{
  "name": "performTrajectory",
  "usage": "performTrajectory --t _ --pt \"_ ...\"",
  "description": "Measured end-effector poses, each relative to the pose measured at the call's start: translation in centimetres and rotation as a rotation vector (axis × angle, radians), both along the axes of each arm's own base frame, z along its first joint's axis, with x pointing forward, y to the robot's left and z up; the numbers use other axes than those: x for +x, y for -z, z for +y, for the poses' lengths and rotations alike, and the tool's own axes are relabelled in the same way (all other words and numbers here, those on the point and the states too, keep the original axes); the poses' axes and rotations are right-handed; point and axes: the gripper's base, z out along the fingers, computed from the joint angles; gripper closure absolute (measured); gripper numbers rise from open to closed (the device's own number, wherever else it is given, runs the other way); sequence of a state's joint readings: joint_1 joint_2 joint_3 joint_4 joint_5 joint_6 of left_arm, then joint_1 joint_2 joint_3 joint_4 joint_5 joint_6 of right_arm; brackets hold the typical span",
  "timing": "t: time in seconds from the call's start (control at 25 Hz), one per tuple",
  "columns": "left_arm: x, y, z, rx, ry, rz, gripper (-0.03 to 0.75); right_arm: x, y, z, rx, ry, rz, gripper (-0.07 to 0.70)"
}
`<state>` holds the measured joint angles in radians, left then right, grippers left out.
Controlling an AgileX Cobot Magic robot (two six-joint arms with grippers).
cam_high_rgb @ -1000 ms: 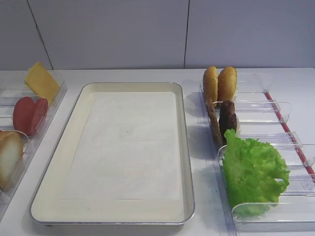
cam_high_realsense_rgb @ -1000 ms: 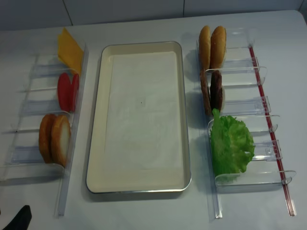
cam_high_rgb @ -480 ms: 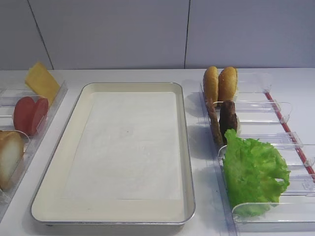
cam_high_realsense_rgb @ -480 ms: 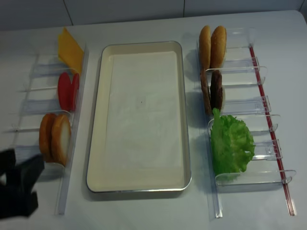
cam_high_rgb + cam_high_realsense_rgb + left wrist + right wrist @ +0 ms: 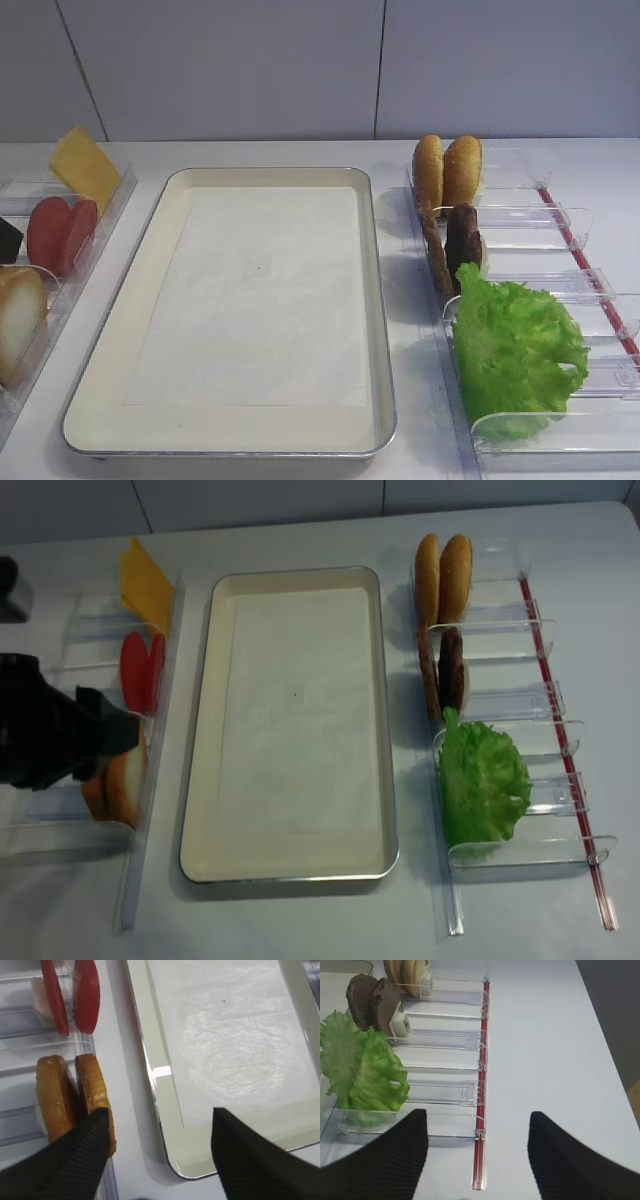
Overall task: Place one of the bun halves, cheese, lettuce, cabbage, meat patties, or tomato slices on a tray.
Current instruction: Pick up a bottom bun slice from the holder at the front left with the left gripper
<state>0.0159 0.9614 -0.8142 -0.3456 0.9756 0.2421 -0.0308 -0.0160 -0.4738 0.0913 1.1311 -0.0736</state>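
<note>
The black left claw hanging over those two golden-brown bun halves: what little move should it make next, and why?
Probably a short drop straight down. The left gripper is open above the two upright golden-brown bun halves in the clear plastic bin, holding nothing, and the large cream metal tray beside them has only its white liner, so lowering the fingers around the nearer half comes first.

no readable text, labels or numbers

Bun halves upright in L bin (golden crust); tray bare.

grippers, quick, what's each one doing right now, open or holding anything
Left gripper: open, holding nothing, above the bun halves.
Right gripper: open, holding nothing.
</note>
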Motion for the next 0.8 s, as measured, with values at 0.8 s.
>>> performTrajectory --t 0.8 --pt "4.1 3.7 0.5 0.036 -0.050 0.146 0.323 0.0 0.0 0.0 0.000 0.000 0.000 0.173"
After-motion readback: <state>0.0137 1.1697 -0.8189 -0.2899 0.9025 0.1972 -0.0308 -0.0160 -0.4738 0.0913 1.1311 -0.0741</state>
